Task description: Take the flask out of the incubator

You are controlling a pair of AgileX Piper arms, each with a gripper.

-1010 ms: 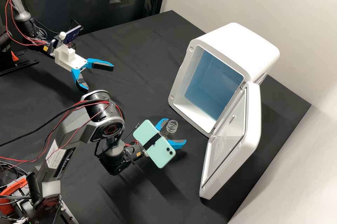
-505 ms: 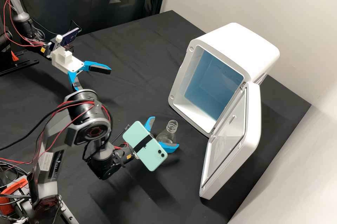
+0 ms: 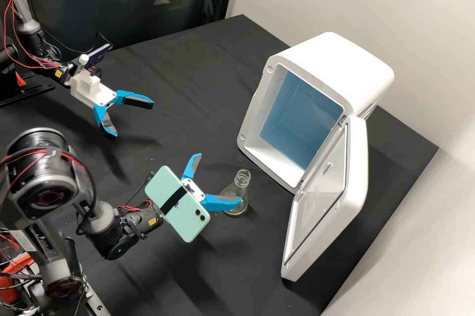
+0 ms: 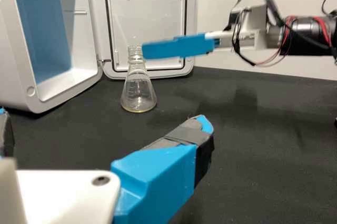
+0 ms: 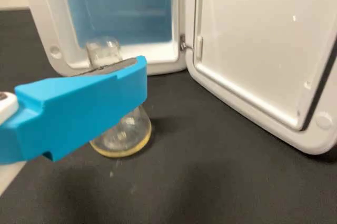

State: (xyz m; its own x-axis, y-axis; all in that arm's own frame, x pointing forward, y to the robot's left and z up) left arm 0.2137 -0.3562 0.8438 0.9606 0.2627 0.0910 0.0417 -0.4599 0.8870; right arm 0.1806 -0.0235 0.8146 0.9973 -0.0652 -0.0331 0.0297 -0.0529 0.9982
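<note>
A clear conical flask (image 3: 237, 193) stands upright on the black bench just in front of the open white incubator (image 3: 277, 59), whose blue inside holds nothing. My right gripper (image 3: 219, 178) is open a little to the left of the flask. One blue finger (image 3: 222, 202) ends beside the glass base, and nothing is held. In the right wrist view that finger (image 5: 79, 103) crosses in front of the flask (image 5: 121, 132). My left gripper (image 3: 132, 118) hangs open over the bench far to the left. From it I see the flask (image 4: 138, 87) at a distance.
The incubator door (image 3: 329, 192) swings wide open to the right of the flask, its inner face towards the arms. A mint-green phone (image 3: 175, 204) is strapped to the right wrist. Cables and mounts crowd the left edge. Bare bench (image 3: 198, 83) lies between the two arms.
The right gripper, earlier around the flask, has drawn back to the left and left it standing alone. The right arm's elbow swung left. The left gripper drifted slightly left.
</note>
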